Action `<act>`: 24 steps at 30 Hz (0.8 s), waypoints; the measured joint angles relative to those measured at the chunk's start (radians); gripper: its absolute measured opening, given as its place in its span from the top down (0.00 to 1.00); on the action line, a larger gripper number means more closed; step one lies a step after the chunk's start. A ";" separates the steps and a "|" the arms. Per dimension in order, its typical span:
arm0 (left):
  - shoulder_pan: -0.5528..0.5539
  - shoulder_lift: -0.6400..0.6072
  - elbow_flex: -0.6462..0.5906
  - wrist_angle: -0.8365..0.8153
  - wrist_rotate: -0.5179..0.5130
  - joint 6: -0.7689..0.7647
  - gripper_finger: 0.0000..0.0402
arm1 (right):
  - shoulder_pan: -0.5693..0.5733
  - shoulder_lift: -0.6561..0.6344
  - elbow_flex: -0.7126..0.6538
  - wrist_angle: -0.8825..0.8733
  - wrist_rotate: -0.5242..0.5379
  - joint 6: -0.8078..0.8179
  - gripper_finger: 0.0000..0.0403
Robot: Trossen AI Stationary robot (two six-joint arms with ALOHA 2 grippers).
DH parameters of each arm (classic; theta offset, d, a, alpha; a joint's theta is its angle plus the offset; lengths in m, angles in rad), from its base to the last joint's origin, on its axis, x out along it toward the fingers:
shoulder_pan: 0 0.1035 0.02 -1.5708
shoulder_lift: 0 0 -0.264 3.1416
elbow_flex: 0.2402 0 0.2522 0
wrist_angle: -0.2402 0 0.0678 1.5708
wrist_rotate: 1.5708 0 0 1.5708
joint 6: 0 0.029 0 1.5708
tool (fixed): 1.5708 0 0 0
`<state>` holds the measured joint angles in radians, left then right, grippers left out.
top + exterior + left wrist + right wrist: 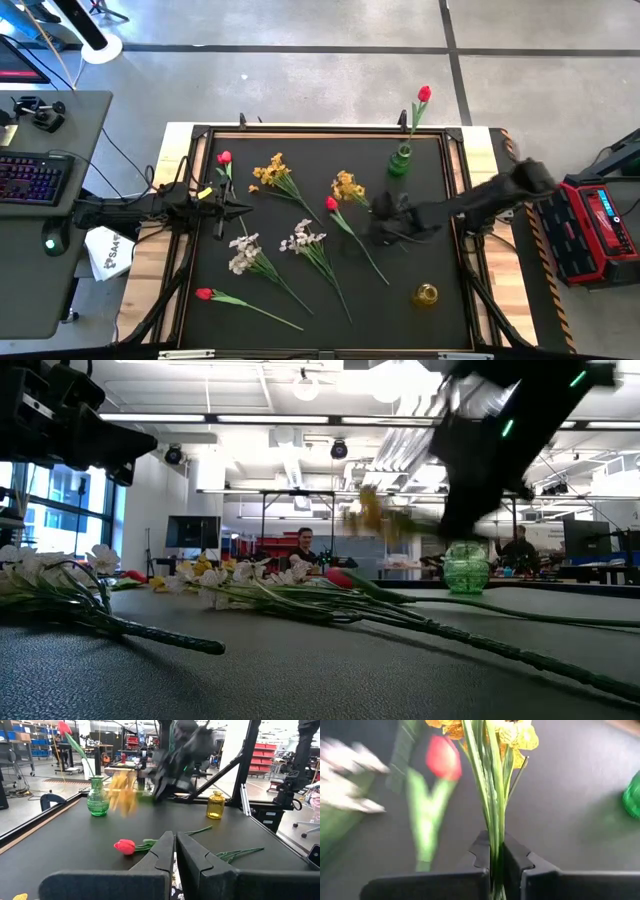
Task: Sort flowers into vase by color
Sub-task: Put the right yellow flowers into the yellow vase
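My right gripper (492,844) is shut on a yellow flower (512,732), in the high view right of the table's middle (383,220). In the left wrist view that flower (122,792) is a yellow blur above the mat, beside the green vase (97,797). The green vase (400,160) at the far right holds one red flower (424,95). A yellow vase (427,295) stands near right. Red (331,204), yellow (272,172) and white (303,238) flowers lie flat on the black mat. My left gripper (235,209) waits shut at the table's left. My right gripper pinches the yellow flower's green stems (494,827) between its two fingers, some way below the blossoms. The fingers slant down from the table's right side. The stems run on past the fingertips to the blossoms. In the left wrist view the blossom end is off the mat.
More flowers lie on the mat's left half: red (224,158), white (243,250), red (205,294). A raised frame (460,140) rims the mat. A desk with a keyboard (30,178) stands left of the table and a red case (595,225) right of it. People (305,545) sit in the room beyond.
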<state>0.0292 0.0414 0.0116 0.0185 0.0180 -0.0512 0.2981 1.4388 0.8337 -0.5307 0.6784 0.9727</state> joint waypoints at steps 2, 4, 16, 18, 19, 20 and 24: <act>0.000 0.000 0.000 0.000 0.000 0.000 0.98 | 0.087 -0.090 0.001 -0.001 0.110 0.037 0.98; 0.000 0.000 0.000 0.000 0.000 0.001 0.98 | 0.192 -0.166 0.001 0.003 0.224 0.050 0.99; 0.000 0.000 0.000 0.001 0.000 -0.041 0.98 | 0.850 -0.241 0.002 0.081 0.806 -0.057 1.00; 0.000 0.000 0.000 0.001 -0.001 -0.042 0.98 | 0.914 -0.212 0.002 0.083 0.875 -0.054 1.00; 0.000 0.000 0.000 0.001 -0.001 -0.043 0.98 | 0.939 -0.194 0.002 0.082 0.891 -0.045 1.00; 0.000 0.000 0.000 0.001 -0.001 -0.043 0.98 | 0.960 -0.177 0.002 0.080 0.892 -0.032 1.00; 0.000 0.000 0.000 0.007 -0.002 -0.043 0.98 | 0.996 -0.101 0.002 0.079 0.892 0.037 1.00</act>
<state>0.0292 0.0414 0.0116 0.0250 0.0162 -0.0940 1.2938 1.3381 0.8356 -0.4515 1.5707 1.0100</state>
